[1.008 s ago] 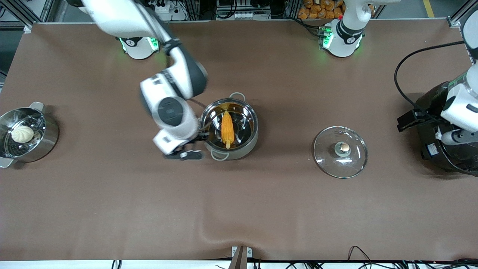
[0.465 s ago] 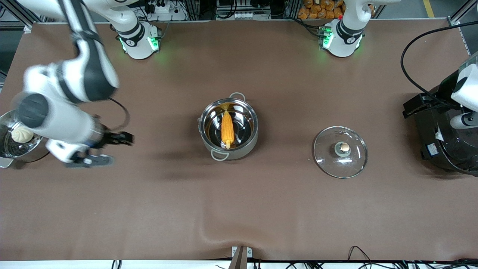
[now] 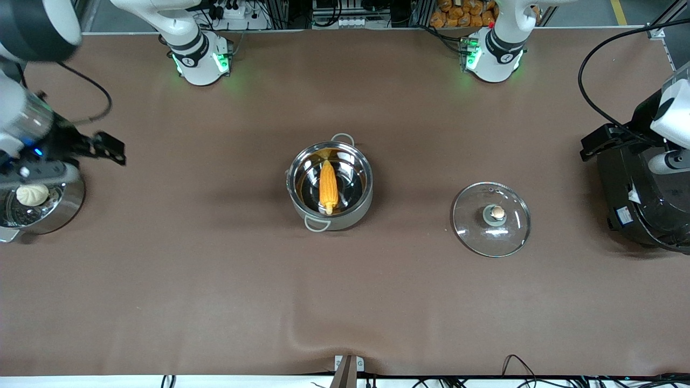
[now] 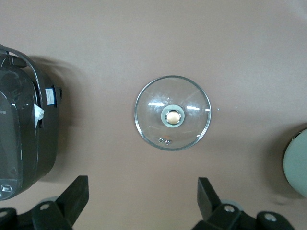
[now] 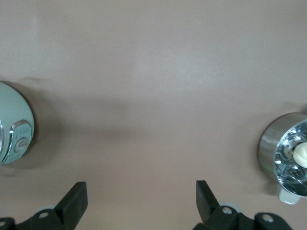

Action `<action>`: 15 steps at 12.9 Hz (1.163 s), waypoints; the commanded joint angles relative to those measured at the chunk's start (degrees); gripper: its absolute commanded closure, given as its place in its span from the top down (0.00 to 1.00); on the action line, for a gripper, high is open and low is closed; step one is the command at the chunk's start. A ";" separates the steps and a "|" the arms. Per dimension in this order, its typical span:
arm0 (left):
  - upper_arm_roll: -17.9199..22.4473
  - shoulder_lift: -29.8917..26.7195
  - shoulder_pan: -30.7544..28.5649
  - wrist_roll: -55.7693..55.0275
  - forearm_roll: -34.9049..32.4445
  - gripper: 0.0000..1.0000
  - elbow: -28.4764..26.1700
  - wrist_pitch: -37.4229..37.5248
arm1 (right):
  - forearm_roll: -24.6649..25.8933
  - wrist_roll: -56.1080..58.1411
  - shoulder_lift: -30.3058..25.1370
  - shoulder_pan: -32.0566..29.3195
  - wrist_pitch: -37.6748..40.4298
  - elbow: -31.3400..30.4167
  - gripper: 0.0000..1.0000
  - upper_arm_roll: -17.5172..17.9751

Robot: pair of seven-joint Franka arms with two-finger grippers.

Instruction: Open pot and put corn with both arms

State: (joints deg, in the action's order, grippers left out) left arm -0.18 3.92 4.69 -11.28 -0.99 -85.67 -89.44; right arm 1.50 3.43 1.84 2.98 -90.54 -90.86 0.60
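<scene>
Corn cob [image 3: 328,187] lies inside the open steel pot [image 3: 364,207] mid-tabletop, glass lid [image 3: 491,219] flat on the tabletop toward the left arm's end, so both steps look done. Right end effector [image 5: 139,203] hangs wide and empty near the steamer pot [image 3: 70,202]; left end effector [image 4: 141,201] is wide, apparently by the black cooker [image 3: 625,210]. Next probably just parking.
</scene>
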 commanded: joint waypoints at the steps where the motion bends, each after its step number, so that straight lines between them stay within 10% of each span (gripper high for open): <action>1: -0.79 -1.11 -1.26 1.61 0.81 1.00 -1.17 0.24 | 0.34 4.54 -3.14 -2.44 1.85 -0.02 1.00 1.07; 15: -0.79 -0.58 -1.17 1.53 0.11 1.00 0.68 4.45 | -3.26 4.92 -6.40 -6.58 3.52 -0.10 1.00 -0.16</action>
State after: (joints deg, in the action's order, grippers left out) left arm -0.39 3.89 4.39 -11.28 -0.99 -85.73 -86.42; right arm -0.87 8.50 -3.50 -2.45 -87.78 -90.55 -0.02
